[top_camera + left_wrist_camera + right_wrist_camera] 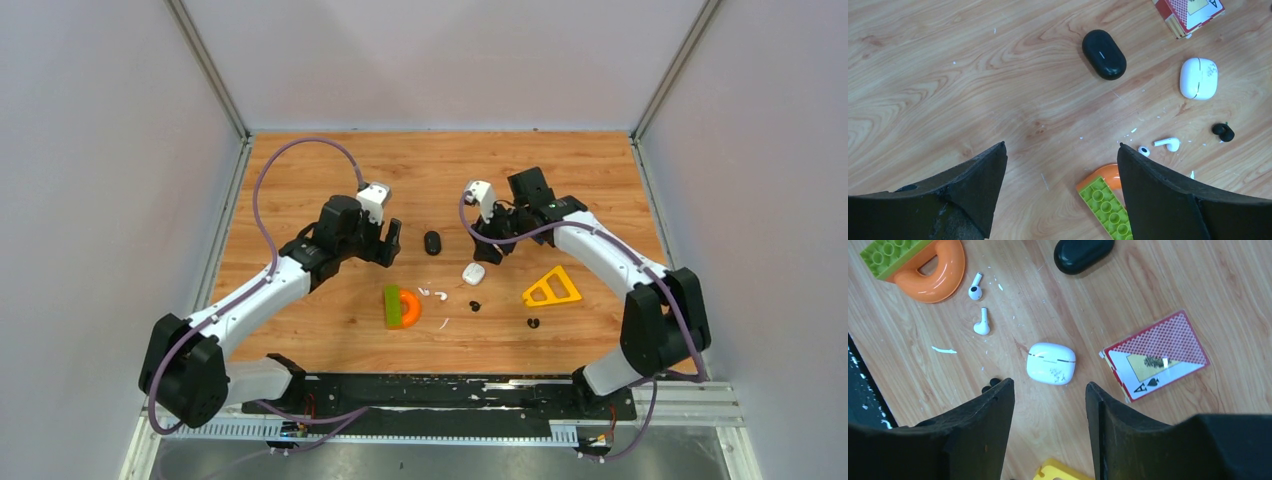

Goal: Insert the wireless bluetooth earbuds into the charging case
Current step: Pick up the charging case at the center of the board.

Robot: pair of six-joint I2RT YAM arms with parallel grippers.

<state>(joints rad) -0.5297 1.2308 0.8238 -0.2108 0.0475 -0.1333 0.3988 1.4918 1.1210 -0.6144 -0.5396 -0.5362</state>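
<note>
The card box (1155, 355) is carrying the only readable print: an "A" beside a spade on its pale face, next to a red lattice pattern. The black case (1104, 54) is showing a short white dash on its lid and no words. The white case (1051, 363) is showing a dark seam and grey scuffs, with no legible brand.

Both cases are lying shut on the table (330, 170), so their insides are hidden. The white buds (982, 325) are lying loose on the wood, close together but apart, between the orange ring (940, 275) and the white case. One black bud (1223, 131) is sitting near the white case; the other (533, 323) is lying well apart, near the yellow triangle (551, 289). A green brick (890, 255) is resting on the ring, studs up. A thin white sliver (944, 349) is lying near the white buds.

The left gripper (1062, 146) is hanging over bare wood with its jaws wide and empty. The right gripper (1049, 390) is hovering with its jaws narrower, holding nothing, the white case just beyond its tips.
</note>
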